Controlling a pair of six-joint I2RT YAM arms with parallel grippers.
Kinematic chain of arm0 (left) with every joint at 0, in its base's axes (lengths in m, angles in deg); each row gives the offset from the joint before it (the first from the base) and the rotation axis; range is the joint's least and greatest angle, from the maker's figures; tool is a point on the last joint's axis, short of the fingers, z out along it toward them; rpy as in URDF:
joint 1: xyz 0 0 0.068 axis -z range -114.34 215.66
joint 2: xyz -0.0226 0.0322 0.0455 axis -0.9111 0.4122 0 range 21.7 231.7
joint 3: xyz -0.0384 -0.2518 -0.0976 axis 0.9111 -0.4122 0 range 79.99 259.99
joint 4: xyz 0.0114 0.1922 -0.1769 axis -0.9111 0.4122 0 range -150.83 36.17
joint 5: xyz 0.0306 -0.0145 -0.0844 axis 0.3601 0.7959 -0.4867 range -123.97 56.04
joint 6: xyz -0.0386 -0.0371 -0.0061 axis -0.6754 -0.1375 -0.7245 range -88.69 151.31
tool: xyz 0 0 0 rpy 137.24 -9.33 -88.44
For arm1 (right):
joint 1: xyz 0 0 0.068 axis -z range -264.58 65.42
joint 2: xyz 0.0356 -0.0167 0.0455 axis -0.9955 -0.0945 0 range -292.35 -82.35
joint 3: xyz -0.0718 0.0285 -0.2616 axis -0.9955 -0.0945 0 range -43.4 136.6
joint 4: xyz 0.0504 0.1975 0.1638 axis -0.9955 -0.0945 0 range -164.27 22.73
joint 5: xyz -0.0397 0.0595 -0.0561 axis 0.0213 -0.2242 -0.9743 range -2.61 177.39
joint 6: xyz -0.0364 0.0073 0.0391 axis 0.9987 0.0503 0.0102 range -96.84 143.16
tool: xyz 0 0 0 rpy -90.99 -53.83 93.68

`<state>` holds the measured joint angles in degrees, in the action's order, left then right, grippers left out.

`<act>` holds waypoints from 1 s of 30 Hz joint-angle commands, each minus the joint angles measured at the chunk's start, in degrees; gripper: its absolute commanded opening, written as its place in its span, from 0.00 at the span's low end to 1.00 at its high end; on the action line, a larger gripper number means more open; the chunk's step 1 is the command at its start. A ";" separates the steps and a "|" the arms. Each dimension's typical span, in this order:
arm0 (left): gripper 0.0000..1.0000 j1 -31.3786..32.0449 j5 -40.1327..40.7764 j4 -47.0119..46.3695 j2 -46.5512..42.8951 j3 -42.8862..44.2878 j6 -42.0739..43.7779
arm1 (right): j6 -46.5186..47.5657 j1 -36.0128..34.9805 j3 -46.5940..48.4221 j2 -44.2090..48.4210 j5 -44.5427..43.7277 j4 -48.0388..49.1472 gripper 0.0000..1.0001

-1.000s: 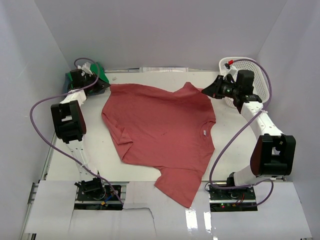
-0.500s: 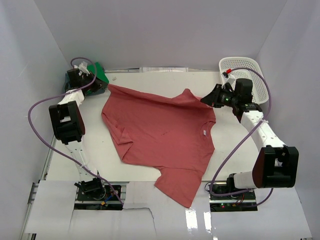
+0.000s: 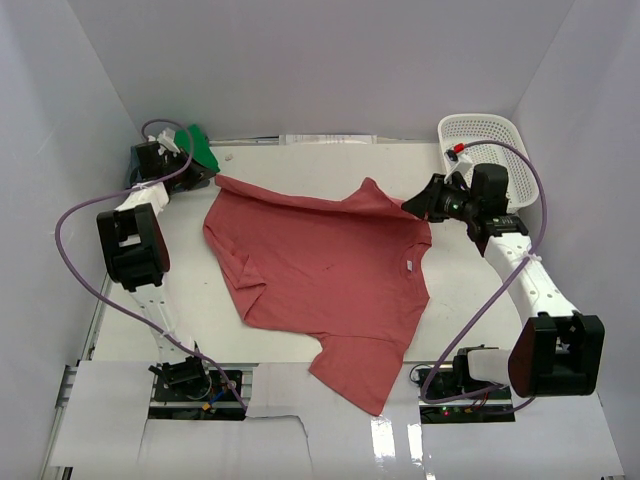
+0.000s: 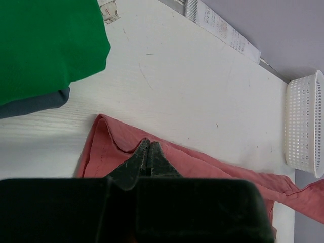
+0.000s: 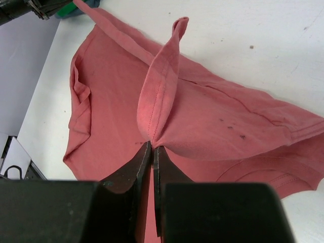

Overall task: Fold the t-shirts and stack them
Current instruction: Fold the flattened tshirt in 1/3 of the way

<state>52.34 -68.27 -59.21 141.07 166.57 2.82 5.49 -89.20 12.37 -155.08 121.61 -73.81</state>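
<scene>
1. Across the centre of the top view, the brick-red t-shirt point(image 3: 320, 270) lies mostly flat on the tabletop point(image 3: 470, 300). One end reaches the near edge at lower middle.
2. Left gripper point(image 4: 149, 144): jaws shut on the shirt's far corner, upper left of the top view.
3. Right gripper point(image 5: 152, 144): jaws shut on a pinched fold of the same far edge, upper right.
4. Purpose, as judged: the two holds raise the far edge between them so it can be carried toward the near side for a fold.
5. The green t-shirt point(image 4: 45, 45) sits on the blue-grey t-shirt point(image 4: 35, 104) in the upper left corner, just beside the left hold. This is probably the stack.
6. Clearance: bare tabletop lies behind the raised edge. The white basket point(image 3: 490, 135) stands near the right wrist, apart from the cloth.
</scene>
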 commanded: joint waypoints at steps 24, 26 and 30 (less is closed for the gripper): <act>0.00 -0.83 0.29 0.39 -10.04 -3.71 0.72 | 1.15 -0.47 -4.53 7.69 -0.82 -2.94 0.08; 0.00 -0.83 -0.67 0.39 -9.77 -3.79 0.54 | 1.06 -0.47 -4.61 7.95 -0.64 -3.73 0.08; 0.00 -0.83 -3.22 0.48 -8.90 -3.88 0.37 | 0.62 -0.56 -6.11 8.83 -0.64 -4.17 0.08</act>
<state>51.88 -68.60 -58.31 136.02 162.92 2.93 5.68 -89.53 7.10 -148.15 120.56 -77.83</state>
